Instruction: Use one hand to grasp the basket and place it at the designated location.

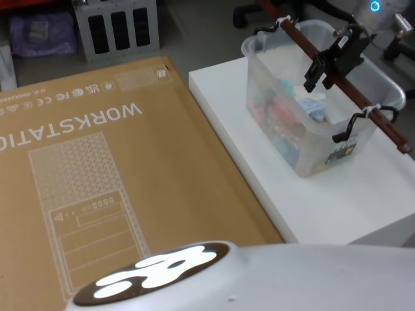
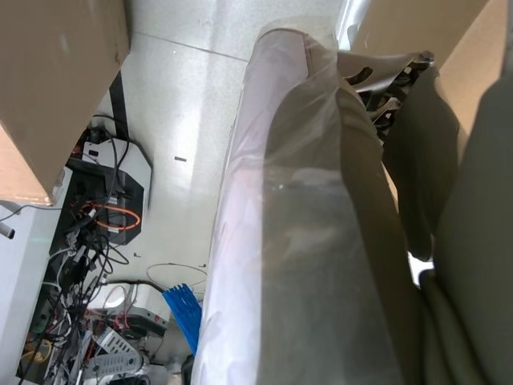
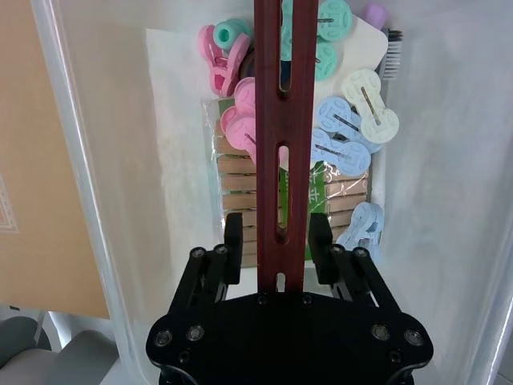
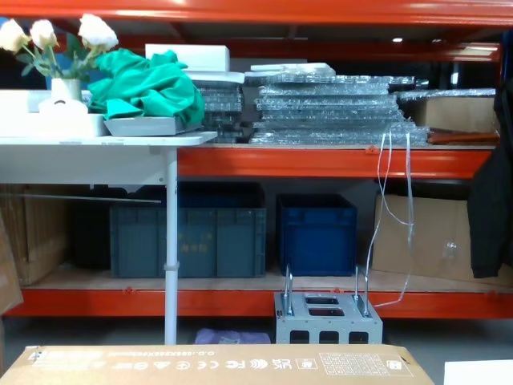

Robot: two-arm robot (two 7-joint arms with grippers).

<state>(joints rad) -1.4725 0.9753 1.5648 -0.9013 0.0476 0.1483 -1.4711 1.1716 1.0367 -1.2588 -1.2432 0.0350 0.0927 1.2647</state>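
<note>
Black screw-studded hand (image 3: 275, 249), slim fingers (image 3: 233, 249)

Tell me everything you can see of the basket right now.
The basket is a translucent whitish plastic tub with a rounded rim, standing upright on the white table. A dark red-brown slotted bar handle spans its top, tied on with black fittings at both ends. Inside lie pastel pegs and a pack of wooden pegs. The right gripper has its jaws on either side of the bar, slightly apart from it.

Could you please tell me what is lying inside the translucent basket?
Inside the basket lie pink, teal and blue plastic clips on a pack of wooden pegs. The handle, straddled by the right gripper, covers the middle.
</note>
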